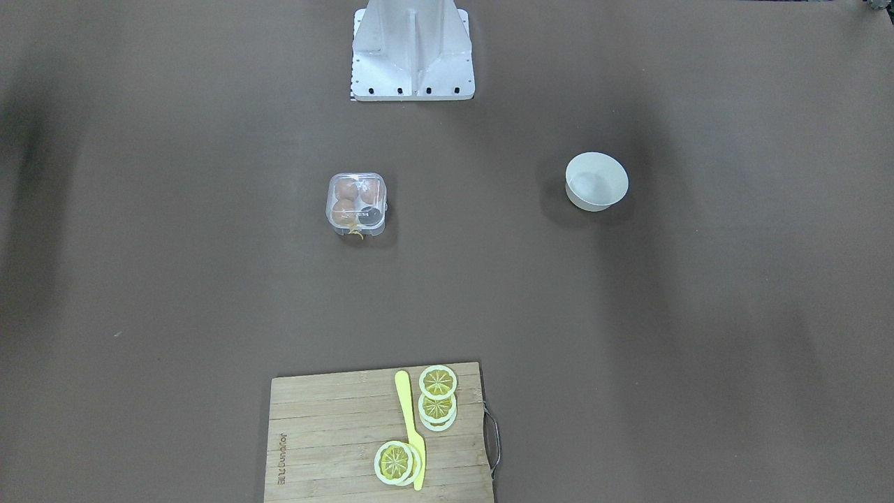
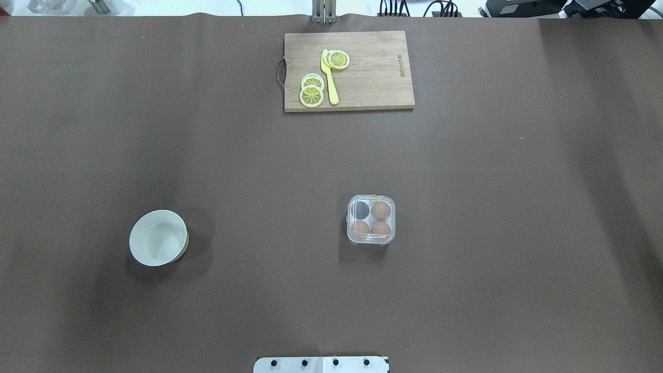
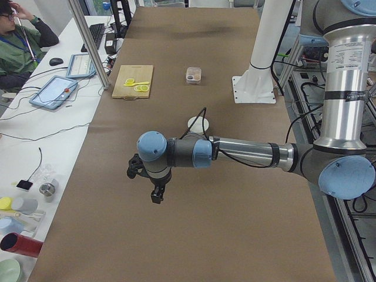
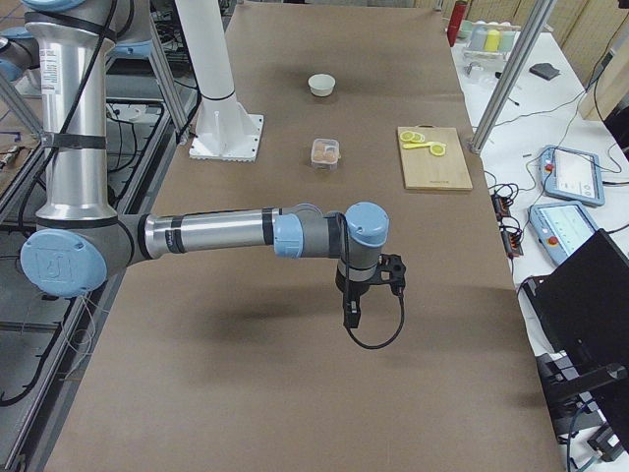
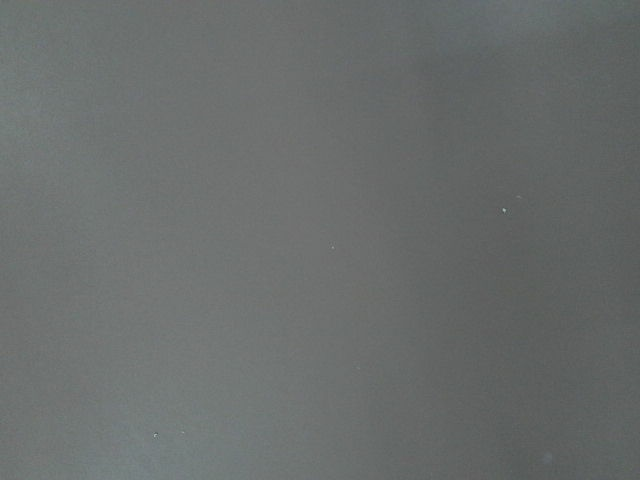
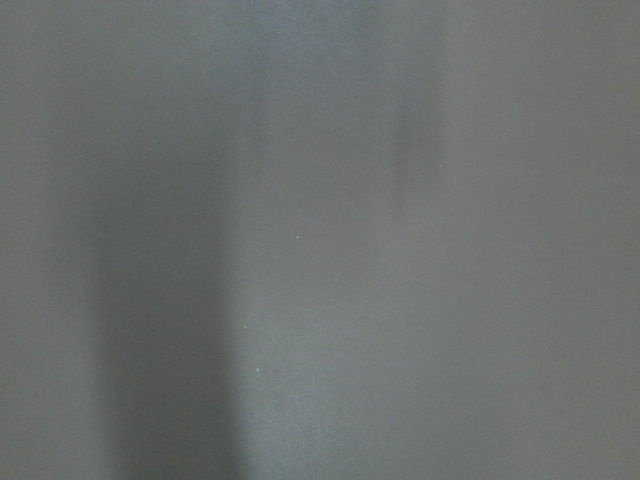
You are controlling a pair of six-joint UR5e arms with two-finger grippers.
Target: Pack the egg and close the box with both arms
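Nearest the left-end camera, the robot's grey-silver left arm with pale blue joint caps reaches flat over the brown bench (image 2: 466,171). Its black two-finger left claw (image 3: 157,198) points down and hangs in the air, touching nothing. From this side view, how far it is open cannot be told. The right arm mirrors the pose at the opposite end. Its right claw (image 4: 351,317) hangs above bare bench with a black cable looped beneath, and its opening is equally impossible to judge. Both wrist cameras give only a blurred grey-brown surface.

Just ahead of the white metal base (image 2: 321,364), which is cut off at the frame edge, the small square clear-plastic box (image 2: 371,219) sits near mid-bench, well apart from both claws. Three orange-brown eggs (image 2: 380,210) fill three of its four round cells, while the fourth shows dark. They look alike, so the task's egg cannot be singled out. The see-through lid appears to lie down over them, with the yellow string (image 2: 375,197) at its far edge. A round white bowl (image 2: 155,242) stands well off to the robot's left.

Farthest out, a wooden cutting board (image 2: 373,72) carries yellow lemon slices (image 2: 311,96) and a yellow plastic knife (image 2: 329,77).
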